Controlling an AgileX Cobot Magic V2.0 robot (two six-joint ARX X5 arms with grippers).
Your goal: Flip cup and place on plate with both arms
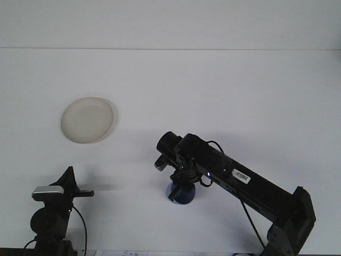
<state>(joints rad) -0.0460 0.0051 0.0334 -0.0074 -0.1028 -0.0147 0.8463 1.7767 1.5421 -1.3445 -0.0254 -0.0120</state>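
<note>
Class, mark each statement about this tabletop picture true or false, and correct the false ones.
1. The plate has nothing on it. True.
2. The blue cup sits on the plate. False: it is on the white table, well to the right of the plate and nearer the camera.
3. The right gripper is down at the cup. True.
4. The left gripper is touching the cup. False: it is at the lower left, apart from the cup.
5. The plate is dark blue. False: it is off-white.
</note>
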